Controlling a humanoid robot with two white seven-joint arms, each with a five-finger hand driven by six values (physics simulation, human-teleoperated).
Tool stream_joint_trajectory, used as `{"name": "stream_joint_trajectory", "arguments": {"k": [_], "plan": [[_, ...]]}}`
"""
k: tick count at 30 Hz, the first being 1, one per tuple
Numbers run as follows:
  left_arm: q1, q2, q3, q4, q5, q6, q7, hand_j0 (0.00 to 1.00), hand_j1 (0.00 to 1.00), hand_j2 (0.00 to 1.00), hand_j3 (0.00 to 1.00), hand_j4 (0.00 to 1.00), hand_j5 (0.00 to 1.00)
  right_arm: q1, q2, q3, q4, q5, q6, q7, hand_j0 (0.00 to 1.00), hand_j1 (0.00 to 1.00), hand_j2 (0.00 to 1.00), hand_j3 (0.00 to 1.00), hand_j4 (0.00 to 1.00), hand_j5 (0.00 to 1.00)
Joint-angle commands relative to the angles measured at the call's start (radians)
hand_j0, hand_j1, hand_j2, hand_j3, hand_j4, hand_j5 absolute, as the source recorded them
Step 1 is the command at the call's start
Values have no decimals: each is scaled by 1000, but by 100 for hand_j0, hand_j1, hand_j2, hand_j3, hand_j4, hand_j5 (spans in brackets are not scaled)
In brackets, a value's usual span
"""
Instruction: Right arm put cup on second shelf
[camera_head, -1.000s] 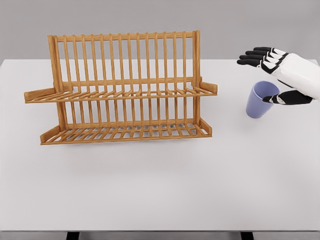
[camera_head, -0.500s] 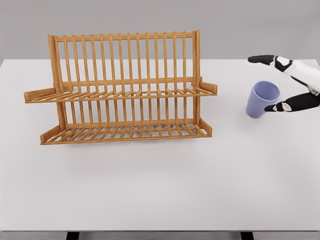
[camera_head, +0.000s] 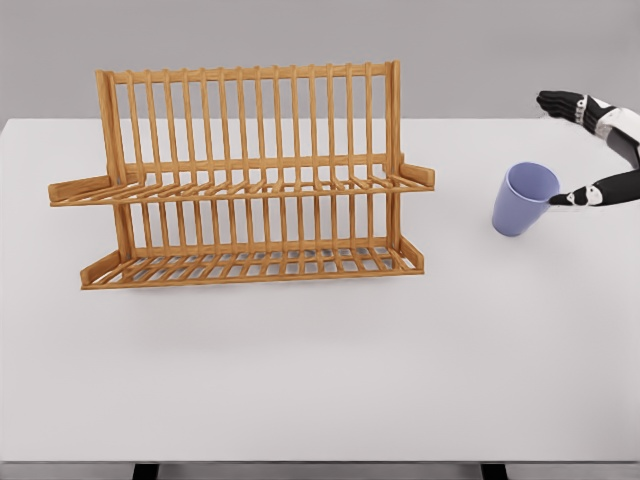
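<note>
One lavender cup (camera_head: 523, 200) stands on the white table (camera_head: 320, 350), well to the right of the wooden two-tier dish rack (camera_head: 245, 180) and clear of it. It stands upright, its open mouth turned up, and shows no handle on the visible side.

Right hand (camera_head: 590, 150): only partly in frame at the right edge. Fingers are spread wide — the upper fingers (camera_head: 560, 100) extend above and behind the cup, the thumb (camera_head: 575, 197) sits at or just beside the rim on the cup's right. Whether the thumb actually touches the rim cannot be determined. Nothing is grasped. Left hand: not in view.

Handling assessment, as judgement only:
- Cup appears rigid and smooth-walled, likely light; a glossy wall may slip under a loose pinch.
- Best hold is around the body, mid-height, fingers on the far wall and thumb on the near wall — a rim pinch risks tipping the cup.
- Empty interior, so spillage is no concern.

Upper shelf (camera_head: 240, 187) of the rack is slatted and narrow; the cup base would need to bridge the slats squarely to sit stable.
</note>
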Motion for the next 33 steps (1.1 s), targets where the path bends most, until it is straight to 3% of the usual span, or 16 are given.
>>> {"name": "stream_joint_trajectory", "arguments": {"k": [1, 5, 7, 11, 18, 33], "plan": [[0, 0, 0, 0, 0, 0, 0, 100, 100, 100, 100, 100, 100, 0, 29, -18, 81, -8, 29, 1, 100, 100, 100, 100, 100, 100], [0, 0, 0, 0, 0, 0, 0, 100, 100, 100, 100, 100, 100, -28, 69, -20, 126, -40, 72, 1, 100, 100, 100, 100, 100, 100], [0, 0, 0, 0, 0, 0, 0, 100, 100, 100, 100, 100, 100, -58, 115, -20, 192, -77, 78, 1, 100, 100, 100, 100, 100, 100], [0, 0, 0, 0, 0, 0, 0, 100, 100, 100, 100, 100, 100, -63, 135, -22, 268, -146, 80, 1, 100, 100, 100, 100, 100, 100], [0, 0, 0, 0, 0, 0, 0, 100, 100, 100, 100, 100, 100, -61, 188, -22, 270, -169, 95, 1, 100, 100, 100, 100, 100, 100], [0, 0, 0, 0, 0, 0, 0, 100, 100, 100, 100, 100, 100, -11, 191, -17, 233, -206, 107, 1, 100, 100, 100, 100, 100, 100]]}}
